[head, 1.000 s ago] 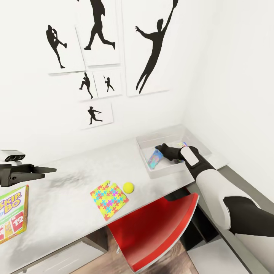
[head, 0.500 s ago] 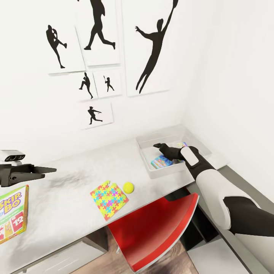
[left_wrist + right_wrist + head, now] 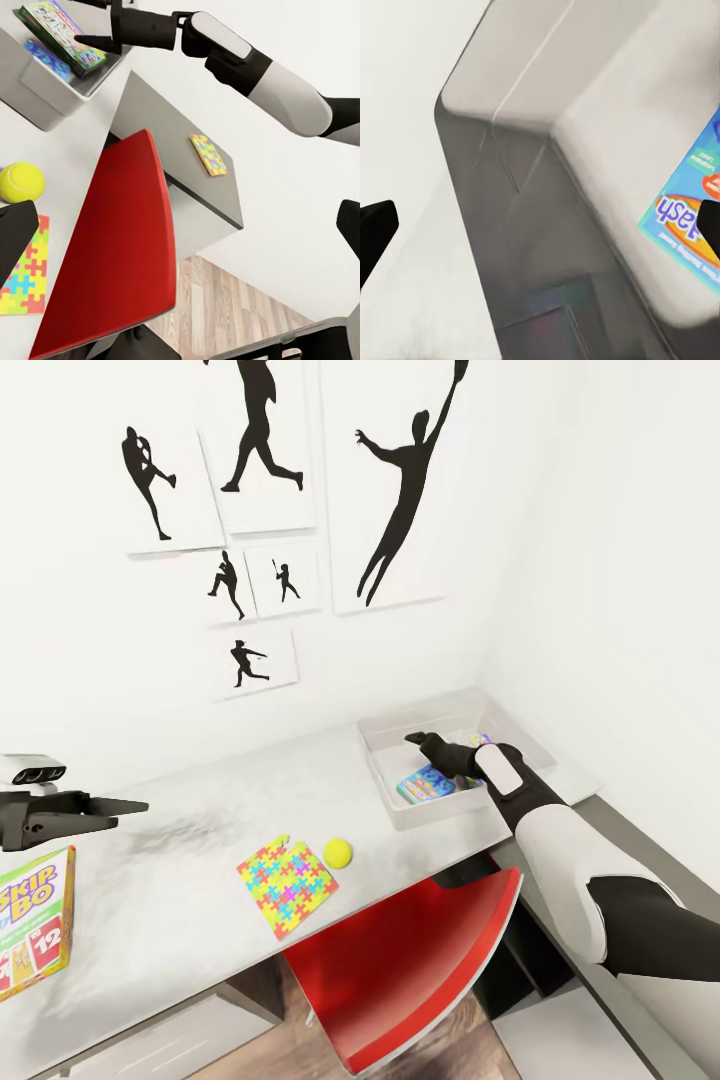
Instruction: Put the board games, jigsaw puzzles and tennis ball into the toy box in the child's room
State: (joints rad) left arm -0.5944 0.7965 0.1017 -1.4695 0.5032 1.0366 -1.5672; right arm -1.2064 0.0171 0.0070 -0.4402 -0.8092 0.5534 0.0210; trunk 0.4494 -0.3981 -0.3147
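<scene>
The grey toy box [image 3: 380, 742] stands at the table's [image 3: 180, 860] far right end. A light blue board game [image 3: 425, 785] lies flat inside it, beside another colourful flat item [image 3: 481, 740]. My right gripper [image 3: 415, 742] hovers open just above the box, holding nothing. A jigsaw puzzle [image 3: 287, 883] and the tennis ball [image 3: 338, 851] lie near the table's front edge. The green-topped board game [image 3: 35, 930] lies at the left, below my open, empty left gripper [image 3: 135, 807]. A second jigsaw puzzle [image 3: 208, 154] rests on the lower grey cabinet [image 3: 172, 127].
A red chair [image 3: 420, 960] is tucked under the table's front edge below the ball and the box. White walls with black athlete silhouettes [image 3: 400, 500] close in behind and to the right. Wood floor [image 3: 225, 307] shows beside the cabinet.
The light blue board game went from tilted under my right gripper to lying flat in the toy box. My right gripper has let go and lifted slightly. The left arm has not moved.
</scene>
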